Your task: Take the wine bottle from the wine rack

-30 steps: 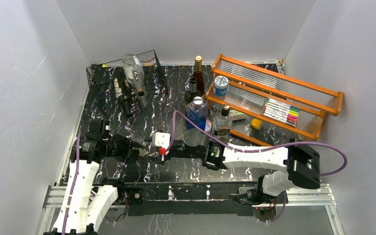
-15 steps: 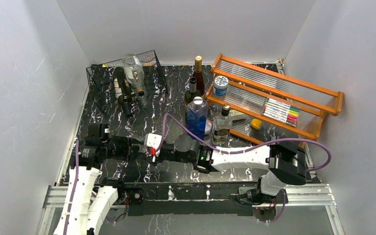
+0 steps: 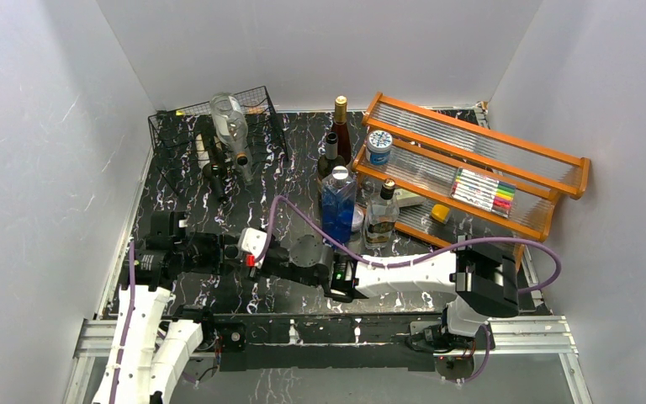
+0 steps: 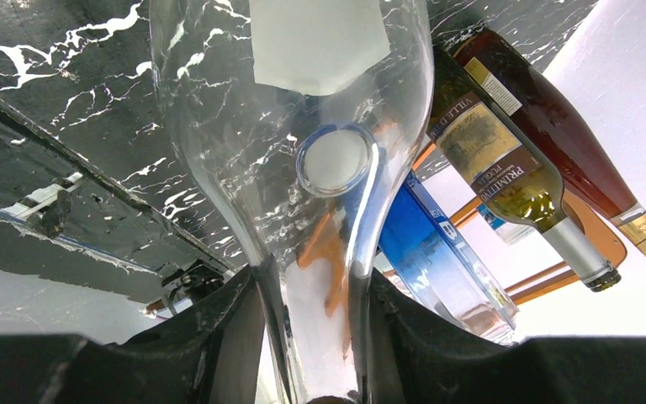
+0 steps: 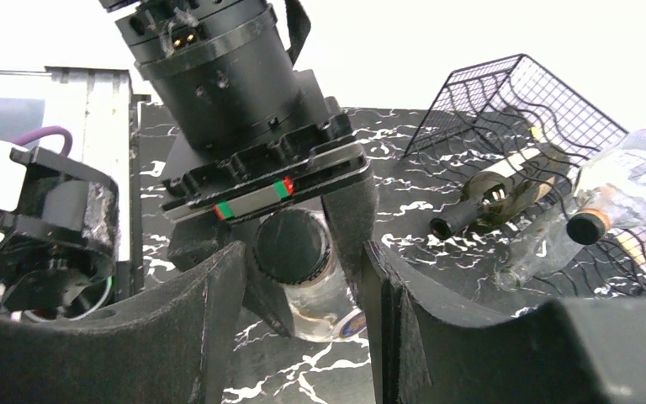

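My left gripper (image 4: 311, 286) is shut on the neck of a clear glass wine bottle (image 4: 286, 126) with a white label, held low over the table's near left part. In the right wrist view the bottle's black cap (image 5: 290, 244) sits between that gripper's fingers. My right gripper (image 5: 299, 261) is open, with a finger on each side of the cap and not touching it. From above, the left gripper (image 3: 221, 251) and the right gripper (image 3: 240, 254) meet tip to tip and hide the bottle. The black wire wine rack (image 3: 181, 126) stands at the back left.
The rack holds a clear bottle (image 3: 229, 118) and a dark bottle (image 3: 214, 164); they also show in the right wrist view (image 5: 488, 198). Upright bottles, one blue (image 3: 337, 198), stand mid-table. An orange tiered shelf (image 3: 471, 160) fills the back right.
My right arm has swung left and lowered, bringing its open gripper up to the bottle's cap at my left gripper. The left gripper has stayed almost still, holding the bottle.
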Robot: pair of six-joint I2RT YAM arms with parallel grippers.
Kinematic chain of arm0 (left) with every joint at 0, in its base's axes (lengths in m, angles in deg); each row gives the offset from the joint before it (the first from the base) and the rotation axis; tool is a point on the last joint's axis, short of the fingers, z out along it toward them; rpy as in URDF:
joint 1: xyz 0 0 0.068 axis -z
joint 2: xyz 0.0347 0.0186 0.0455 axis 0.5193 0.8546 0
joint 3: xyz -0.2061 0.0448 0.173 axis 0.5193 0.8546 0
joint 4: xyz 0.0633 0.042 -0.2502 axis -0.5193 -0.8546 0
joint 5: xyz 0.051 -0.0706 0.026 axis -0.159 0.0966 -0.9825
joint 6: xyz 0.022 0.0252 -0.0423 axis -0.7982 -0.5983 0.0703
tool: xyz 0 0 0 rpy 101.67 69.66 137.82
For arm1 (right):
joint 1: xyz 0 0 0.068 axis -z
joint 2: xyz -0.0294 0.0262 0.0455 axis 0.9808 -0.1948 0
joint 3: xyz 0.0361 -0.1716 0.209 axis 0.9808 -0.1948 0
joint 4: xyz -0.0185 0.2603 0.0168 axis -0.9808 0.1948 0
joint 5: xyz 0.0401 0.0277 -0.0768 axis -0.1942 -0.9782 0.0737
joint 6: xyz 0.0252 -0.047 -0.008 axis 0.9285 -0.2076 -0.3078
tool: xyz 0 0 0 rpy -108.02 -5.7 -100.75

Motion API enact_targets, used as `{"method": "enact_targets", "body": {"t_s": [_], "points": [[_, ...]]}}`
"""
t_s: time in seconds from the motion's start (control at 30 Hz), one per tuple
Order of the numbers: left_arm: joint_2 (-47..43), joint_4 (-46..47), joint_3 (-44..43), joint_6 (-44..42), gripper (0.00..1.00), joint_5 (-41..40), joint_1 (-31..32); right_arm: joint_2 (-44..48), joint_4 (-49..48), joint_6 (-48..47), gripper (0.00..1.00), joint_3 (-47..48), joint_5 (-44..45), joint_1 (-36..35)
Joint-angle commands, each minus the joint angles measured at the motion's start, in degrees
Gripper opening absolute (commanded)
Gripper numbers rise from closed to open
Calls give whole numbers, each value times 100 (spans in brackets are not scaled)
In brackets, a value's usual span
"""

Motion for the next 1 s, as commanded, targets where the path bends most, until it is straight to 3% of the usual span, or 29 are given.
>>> {"method": "enact_targets", "body": {"t_s": [0.0, 0.1, 0.23, 0.37, 0.43, 0.53, 0.6, 0.67, 0.73, 0.77, 0.97], "points": [[-74, -108, -75, 216, 0, 519, 33, -185, -542, -143, 62, 463, 355, -60], [-133, -189, -64, 226, 0, 469, 30, -289, -481, -184, 62, 563, 349, -62], [-238, -234, -69, 324, 0, 432, 36, -353, -373, -194, 51, 653, 364, -65], [-290, -217, -91, 378, 0, 407, 29, -371, -289, -164, 48, 652, 430, -76], [-282, -202, -86, 379, 1, 410, 31, -365, -246, -160, 37, 658, 507, -83], [-298, -117, -62, 378, 14, 397, 35, -261, -285, -104, 26, 594, 517, -88], [-336, -42, -19, 395, 30, 384, 32, -150, -309, -40, 14, 531, 517, -87], [-388, 7, 25, 432, 58, 365, 30, -48, -334, 14, 1, 468, 540, -88], [-408, 31, 42, 465, 88, 342, 33, 9, -354, 47, 0, 423, 554, -83], [-410, 34, 39, 451, 97, 338, 26, 35, -351, 60, 0, 413, 555, -88], [-242, -53, -256, -114, 98, -57, 32, 180, -170, 88, 0, 419, 785, -84]]}}
